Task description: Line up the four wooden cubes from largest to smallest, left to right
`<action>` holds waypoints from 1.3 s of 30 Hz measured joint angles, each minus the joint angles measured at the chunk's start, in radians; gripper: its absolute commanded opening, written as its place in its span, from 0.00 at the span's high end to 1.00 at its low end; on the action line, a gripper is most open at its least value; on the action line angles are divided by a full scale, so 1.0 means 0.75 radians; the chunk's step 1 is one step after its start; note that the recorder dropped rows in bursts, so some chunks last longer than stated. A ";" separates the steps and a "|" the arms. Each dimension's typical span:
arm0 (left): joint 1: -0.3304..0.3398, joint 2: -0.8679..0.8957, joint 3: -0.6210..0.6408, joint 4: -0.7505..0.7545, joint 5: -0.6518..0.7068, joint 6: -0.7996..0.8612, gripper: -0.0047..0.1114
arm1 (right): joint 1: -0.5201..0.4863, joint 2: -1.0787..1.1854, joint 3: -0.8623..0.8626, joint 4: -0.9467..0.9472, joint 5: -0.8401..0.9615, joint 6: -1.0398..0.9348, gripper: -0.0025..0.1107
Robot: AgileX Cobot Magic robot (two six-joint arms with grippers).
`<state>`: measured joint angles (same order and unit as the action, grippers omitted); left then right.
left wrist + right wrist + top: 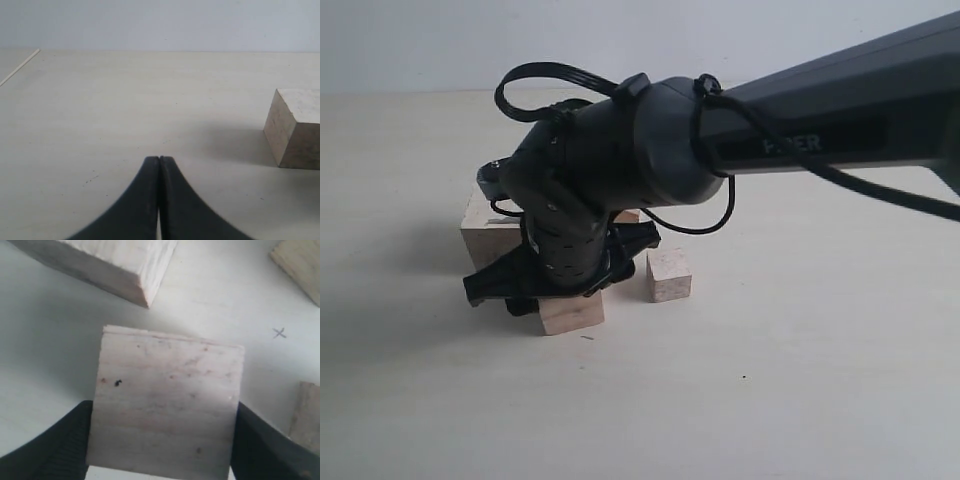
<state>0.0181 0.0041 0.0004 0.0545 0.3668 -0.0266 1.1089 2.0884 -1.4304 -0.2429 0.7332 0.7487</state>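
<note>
My right gripper (161, 440) points straight down, shut on a mid-sized wooden cube (167, 400), one finger flush against each side. In the exterior view that cube (572, 313) rests on the table under the right gripper (565, 292), left of centre. The largest cube (485, 228) stands just behind it on the left and is seen close by in the right wrist view (112, 265). A small cube (669, 275) sits to the right. The arm mostly hides a fourth cube (627, 215). My left gripper (159, 159) is shut on nothing, well above the table, with a cube (296, 127) off to its side.
Pale table (800, 380) with a grey wall behind. The right arm's dark link (820, 110) stretches in from the right above the cubes. A small pencilled cross (279, 333) marks the tabletop near the gripped cube.
</note>
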 measured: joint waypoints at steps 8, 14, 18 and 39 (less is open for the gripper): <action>0.000 0.000 0.000 0.000 0.000 0.000 0.96 | 0.000 -0.077 -0.029 0.055 0.098 -0.588 0.98; 0.000 0.000 0.000 0.000 0.000 0.000 0.96 | -0.059 -0.106 -0.032 0.101 0.264 -0.944 0.98; 0.000 0.000 0.000 0.000 0.000 0.000 0.96 | -0.134 -0.106 -0.032 0.207 0.312 -1.173 0.98; 0.000 0.000 0.000 0.000 0.000 0.000 0.96 | -0.524 -0.106 -0.032 0.806 0.236 -2.360 0.98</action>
<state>0.0181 0.0041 0.0004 0.0545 0.3668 -0.0266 0.7156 2.0090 -1.4541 0.3613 0.9104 -1.0212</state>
